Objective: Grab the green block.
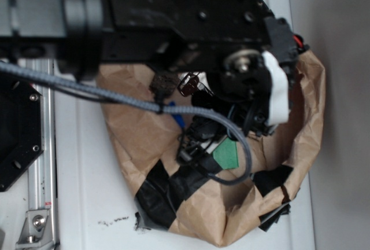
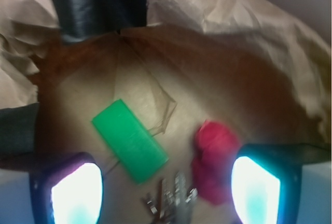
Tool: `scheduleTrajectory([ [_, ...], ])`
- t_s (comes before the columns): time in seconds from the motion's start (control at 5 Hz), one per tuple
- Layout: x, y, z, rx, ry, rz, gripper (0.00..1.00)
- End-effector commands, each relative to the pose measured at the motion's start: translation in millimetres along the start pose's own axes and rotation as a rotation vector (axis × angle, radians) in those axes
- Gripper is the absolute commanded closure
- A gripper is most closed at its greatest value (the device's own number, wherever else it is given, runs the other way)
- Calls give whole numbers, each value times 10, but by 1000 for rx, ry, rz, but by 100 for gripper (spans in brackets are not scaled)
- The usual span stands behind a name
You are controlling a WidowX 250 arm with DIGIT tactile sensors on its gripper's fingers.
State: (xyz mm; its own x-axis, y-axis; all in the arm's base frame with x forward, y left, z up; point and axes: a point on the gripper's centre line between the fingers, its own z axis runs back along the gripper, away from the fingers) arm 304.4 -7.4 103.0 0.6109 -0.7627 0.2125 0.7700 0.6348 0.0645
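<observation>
1. The claw stands wide open and holds nothing — in the wrist view its two glowing pads sit at the bottom corners of the frame, well apart, with bare paper and small objects between them.

2. Just between the pads, at the bottom edge, lies a bunch of keys; a crumpled red lump lies beside the right-hand pad, at about 1 o'clock from the keys.

3. The block lies flat at roughly 10 to 11 o'clock from the claw's midpoint, nearer the left-hand pad than the right. Its long axis runs diagonally, from 10 o'clock down to 4 o'clock, so it is skewed to the line joining the pads. Its near corner comes close to the keys; whether they touch I cannot tell.

4. My judgement: the claw needs to shift toward 10 o'clock and turn its wrist so the pads close across the block's short width — otherwise a pad may land on the keys or on the slab's corner.

5. The surface is the creased floor of a brown paper bag, patched with black tape. The paper is soft and may give under a pad.

6. The bag's walls rise all round, leaving little room sideways. In the exterior view the arm covers the upper part of the bag and a grey cable crosses it, and a good part of the green block shows.
</observation>
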Motion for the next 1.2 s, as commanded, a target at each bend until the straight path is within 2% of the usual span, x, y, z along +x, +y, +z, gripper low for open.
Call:
scheduleTrajectory([
  [0.0,119,-284,199,-17,-16,-140,0],
  [0.4,166,-160,1086,53,-114,-92,0],
  [0.6,160,-142,1175,9,-127,-108,0],
  [0.8,157,-186,918,-12,-77,-144,0],
  [1.0,162,-202,405,-83,-46,-251,0],
])
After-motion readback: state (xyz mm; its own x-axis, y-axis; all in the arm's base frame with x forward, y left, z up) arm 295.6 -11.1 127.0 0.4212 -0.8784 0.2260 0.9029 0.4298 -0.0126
